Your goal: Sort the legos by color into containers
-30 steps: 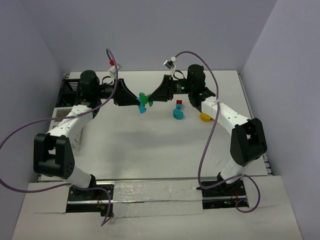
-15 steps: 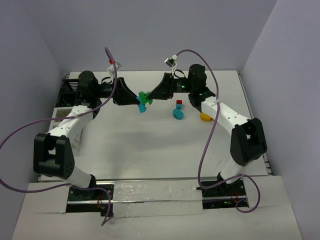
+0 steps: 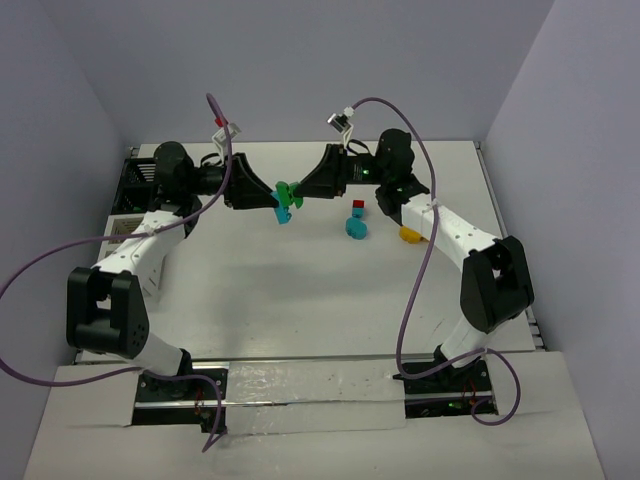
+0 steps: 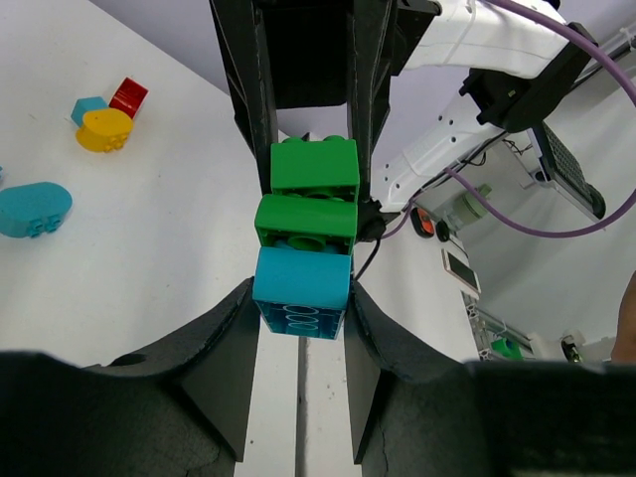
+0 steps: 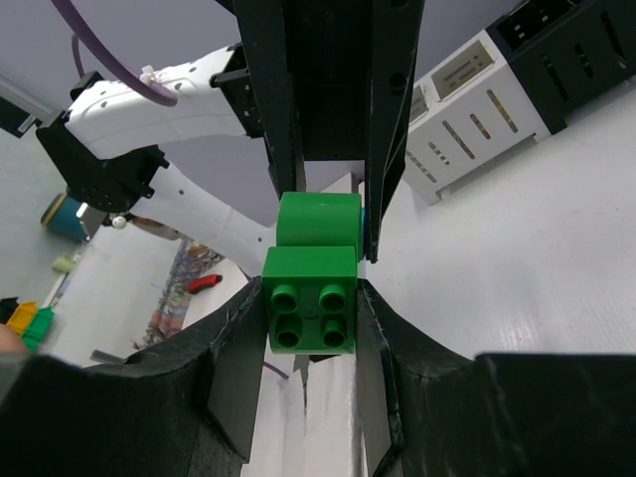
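Above the far middle of the white table, the two arms meet tip to tip, with a short stack of legos bridging them. The left pincer is clamped on a glossy cyan plastic brick at its end of the stack. The right pincer is clamped on a square green plastic brick whose four round studs face its own camera. Between the two sits a green rounded plastic piece, pressed against both neighbours.

The stack's long axis runs straight from one pincer to the other, roughly left to right across the table. Each pincer reaches in along that axis, so any parting would have to go along the same line. Neither arm is nearer, since each holds one end.

The pieces are hard, smooth and shiny, with crisp edges. The stud joints probably hold by friction. Whether the rounded piece would stay with the green brick or go with the cyan brick cannot be told.

Loose on the table, nearer the right arm, lie a cyan rounded piece, a small red brick and a yellow rounded piece. A black slatted bin and a white slatted bin stand side by side at the table's left edge, well apart from the stack.
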